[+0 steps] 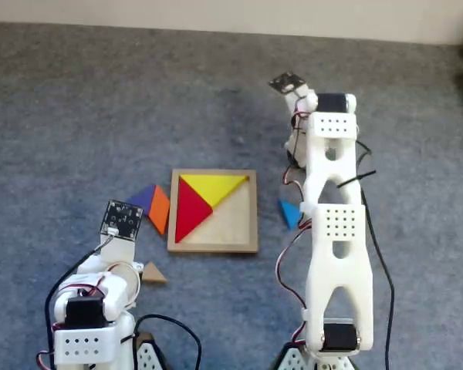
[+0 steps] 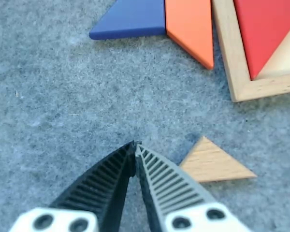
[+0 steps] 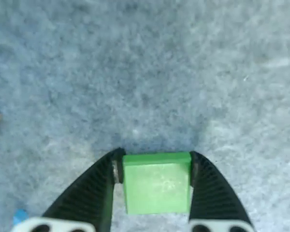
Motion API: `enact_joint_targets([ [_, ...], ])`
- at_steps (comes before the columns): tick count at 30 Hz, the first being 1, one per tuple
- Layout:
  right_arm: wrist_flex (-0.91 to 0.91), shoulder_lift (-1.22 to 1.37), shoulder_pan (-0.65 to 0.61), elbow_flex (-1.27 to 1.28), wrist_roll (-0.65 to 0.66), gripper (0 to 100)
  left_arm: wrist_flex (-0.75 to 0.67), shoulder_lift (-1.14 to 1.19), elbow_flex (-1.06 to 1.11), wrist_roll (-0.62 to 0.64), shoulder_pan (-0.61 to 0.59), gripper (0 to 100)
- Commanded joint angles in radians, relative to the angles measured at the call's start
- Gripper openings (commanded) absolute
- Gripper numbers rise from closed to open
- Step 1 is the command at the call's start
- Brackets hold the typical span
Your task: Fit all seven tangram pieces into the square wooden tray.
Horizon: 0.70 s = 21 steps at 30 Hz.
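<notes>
The square wooden tray lies mid-table and holds a yellow triangle and a red triangle. Left of it sit a dark blue piece and an orange piece, touching each other. A small wooden triangle lies just beside my left gripper, which is shut with nothing in it and hovers over the carpet. My right gripper is shut on a green square, down on bare carpet to the right of and beyond the tray. A light blue triangle lies right of the tray.
Grey carpet covers the whole table. The right arm stretches along the right side, over the ground beside the light blue triangle. The tray's lower right part shows bare wood.
</notes>
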Motion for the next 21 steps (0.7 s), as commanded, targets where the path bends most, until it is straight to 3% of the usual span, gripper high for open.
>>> enact_joint_targets([
  [1, 0.038, -0.008, 0.019, -0.085, 0.028, 8.0, 0.006, -0.048, 0.019, 0.008, 0.015, 1],
  [12, 0.042, -0.091, 0.021, -0.12, -0.071, 8.0, 0.006, -0.048, 0.019, 0.008, 0.015, 1],
  [21, 0.042, -0.386, -0.015, 0.255, -0.115, 8.0, 0.006, -0.048, 0.019, 0.008, 0.015, 1],
])
